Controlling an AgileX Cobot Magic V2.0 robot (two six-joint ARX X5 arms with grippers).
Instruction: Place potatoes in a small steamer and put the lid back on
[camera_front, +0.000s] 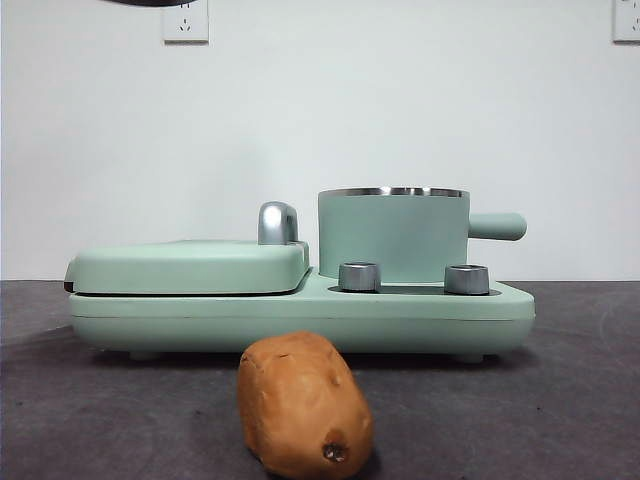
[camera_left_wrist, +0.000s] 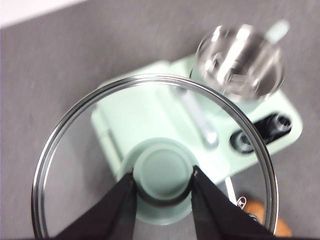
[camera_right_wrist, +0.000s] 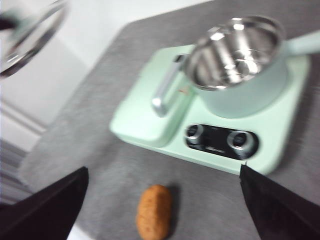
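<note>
An oblong orange-brown potato (camera_front: 300, 405) lies on the dark table in front of the appliance, its dark spot facing the front view; it also shows as potato (camera_right_wrist: 154, 212) and potato (camera_left_wrist: 265, 227). The mint-green steamer (camera_front: 392, 235) stands uncovered on the right of the base, and its steel inside looks empty in the right wrist view, steamer (camera_right_wrist: 235, 50). My left gripper (camera_left_wrist: 163, 172) is shut on the green knob of the glass lid (camera_left_wrist: 70, 150), held high above the appliance. The lid (camera_right_wrist: 30, 40) appears raised off to one side. My right gripper (camera_right_wrist: 164, 170) hangs open above the potato, holding nothing.
A flat mint-green griddle cover (camera_front: 190, 265) with a chrome handle (camera_front: 277, 222) fills the left half of the base (camera_front: 300, 320). Two steel dials (camera_front: 360, 276) sit below the pot. The raised lid's rim (camera_front: 150, 2) shows at the top edge.
</note>
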